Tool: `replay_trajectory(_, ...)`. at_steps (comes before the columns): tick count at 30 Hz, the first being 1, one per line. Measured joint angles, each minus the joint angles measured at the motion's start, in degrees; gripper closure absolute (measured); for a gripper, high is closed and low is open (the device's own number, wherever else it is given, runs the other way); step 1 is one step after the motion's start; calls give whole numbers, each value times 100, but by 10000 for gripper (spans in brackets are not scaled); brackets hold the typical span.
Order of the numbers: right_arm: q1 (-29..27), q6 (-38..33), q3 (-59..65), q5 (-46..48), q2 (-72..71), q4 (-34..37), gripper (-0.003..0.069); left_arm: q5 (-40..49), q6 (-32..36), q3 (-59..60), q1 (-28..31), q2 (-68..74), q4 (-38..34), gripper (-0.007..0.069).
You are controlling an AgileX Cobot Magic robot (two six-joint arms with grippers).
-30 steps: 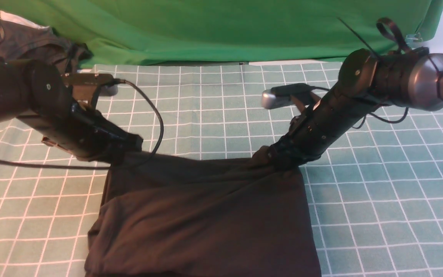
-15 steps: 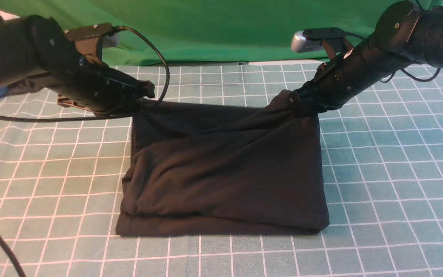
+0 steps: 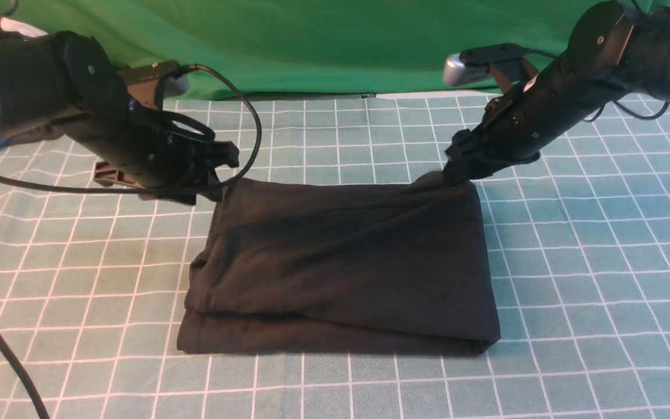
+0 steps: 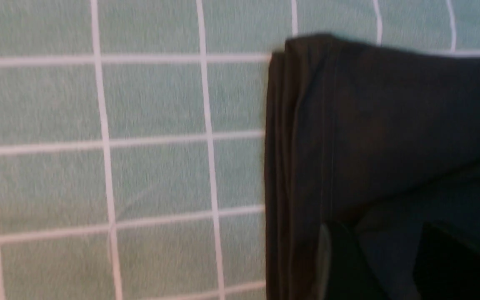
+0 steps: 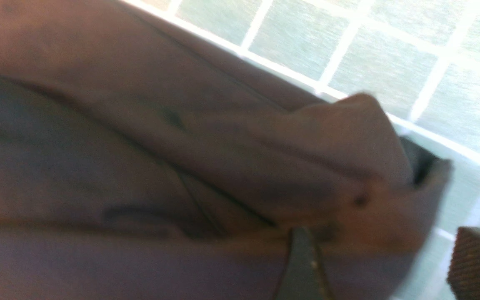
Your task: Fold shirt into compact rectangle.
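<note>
left gripper (image 3: 218, 174) at the far-left corner of the shirt (image 3: 341, 262), jaws look parted and empty with cloth below them, it's let go. shirt lies folded on the checked tablecloth (image 3: 573, 279), rough rectangle. right gripper (image 3: 457, 171) at the shirt's far-right corner, jaws apart, corner let go below them. to finish: open fully, lift straight up, don't drag the fold. no containers in view

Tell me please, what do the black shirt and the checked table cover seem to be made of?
The shirt: soft matte knit, probably cotton; it drapes in limp folds, with stitched hems at the edge. The table cover: thin woven-looking cloth, matte teal with white lines; it wrinkles slightly. Exact fibres cannot be told.
</note>
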Motion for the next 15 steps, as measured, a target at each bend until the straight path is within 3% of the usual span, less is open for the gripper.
replay_trajectory(4, -12, 500, -40, 182, -593, -1050, 322, 201, 0, 0, 0, -413, 114, 379)
replay_trajectory(5, -12, 660, -55, 206, -872, -1382, 404, 244, 0, 0, 0, -621, 115, 418)
replay_trajectory(6, -12, 685, -55, 206, -924, -1436, 404, 245, 0, 0, 0, -696, 115, 424)
replay_trajectory(8, -12, 997, -55, 212, -1657, -1991, 554, 315, 0, 0, 0, -1210, 115, 521)
replay_trajectory(9, -12, 1052, -57, 218, -1906, -2073, 585, 349, 0, 0, 0, -1354, 115, 552)
replay_trajectory(11, -12, 1170, -61, 218, -2551, -2226, 622, 461, 0, 0, 0, -1983, 116, 600)
replay_trajectory(15, -12, 1375, -61, 218, -3775, -2281, 633, 625, 0, 37, 0, -3078, 22, 615)
